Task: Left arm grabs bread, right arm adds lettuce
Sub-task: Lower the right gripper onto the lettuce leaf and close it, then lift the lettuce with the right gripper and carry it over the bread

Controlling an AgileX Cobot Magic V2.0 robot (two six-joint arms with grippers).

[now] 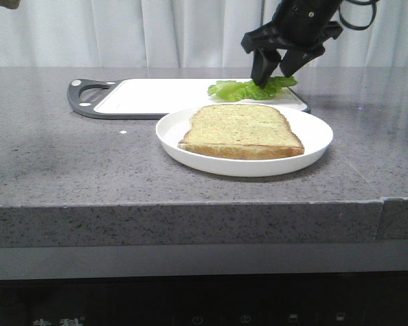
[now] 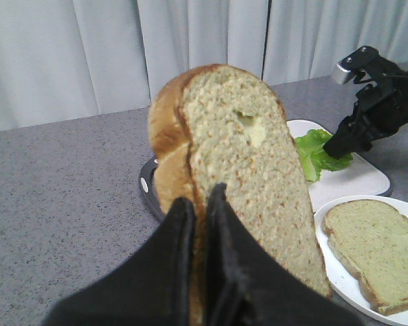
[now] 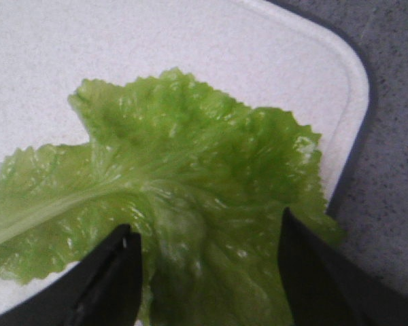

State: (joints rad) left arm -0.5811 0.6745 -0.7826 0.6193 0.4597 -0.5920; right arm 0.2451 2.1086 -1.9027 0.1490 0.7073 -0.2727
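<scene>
Key relation: I see the lettuce (image 3: 170, 197) lying directly under my right tool (image 1: 272, 76), straddled by its 2 spread fingers (image 3: 109, 278), so the coming move turns on a straight drop and pinch.
Lettuce axis: its pale midrib runs crosswise to the gap between the fingers, the stalk end trailing out past one finger and the ruffled end reaching beyond the other.
Lettuce place: it lies flat on the white cutting board (image 1: 156, 95), close to the board's rounded corner, beyond the white plate (image 1: 173, 139) on the bench (image 1: 68, 163).
Right tool state: released, fingers wide apart with the tips at or just above the leaf; I cannot tell whether they touch it.
Nearer arm: the right one, already over the leaf; the left is held well apart from it.
Left tool state: clenched on the bread (image 2: 238, 176), the left tool (image 2: 202, 217) pinching the slice's lower edge so it stands upright in the air, dented face toward the wrist camera.
Other slice: a thinner slice (image 1: 243, 130) lies flat on the plate, near the lettuce on the side toward me.
Judgement: the bread grab looks done; the lettuce is not yet lifted.
</scene>
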